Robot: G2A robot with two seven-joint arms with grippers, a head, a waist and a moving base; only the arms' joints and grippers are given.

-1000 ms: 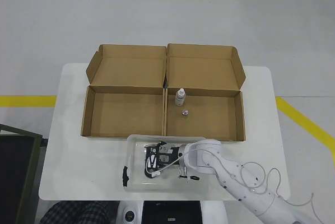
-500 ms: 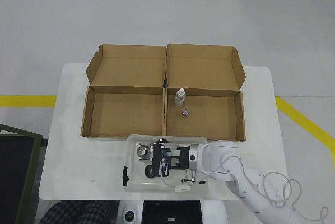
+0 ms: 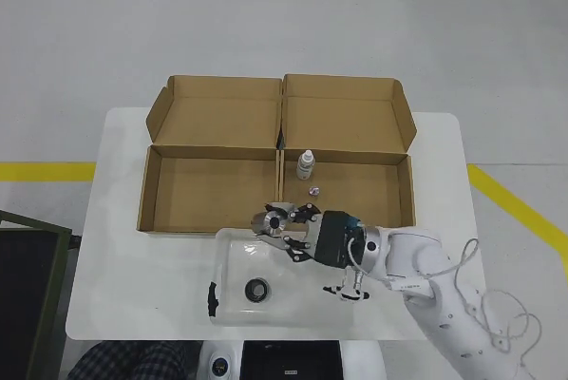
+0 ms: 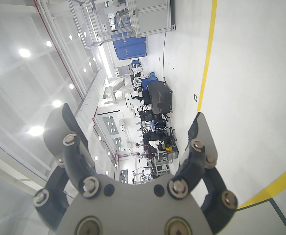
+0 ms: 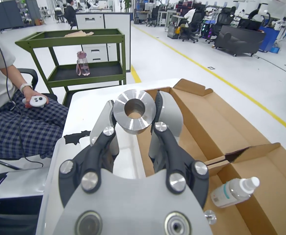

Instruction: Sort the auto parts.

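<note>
Clamping a metal ring (image 5: 123, 103) in the right gripper (image 5: 134, 110), hovering over the left box's (image 3: 208, 190) near wall. Judging sorting barely begun: counting a bottle (image 3: 306, 164) and small piece (image 3: 312, 190) in the right box (image 3: 360, 195), leaving a black ring (image 3: 257, 287) in the bin (image 3: 232, 256).

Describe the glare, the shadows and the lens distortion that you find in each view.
Right wrist view: the metal ring in the right gripper shows bright glare streaks on its face. Left wrist view: the ceiling lamps burn out to white spots, and the yellow floor line bows slightly. Top view: light is even; the cardboard boxes hold only soft shadows along their walls.
</note>
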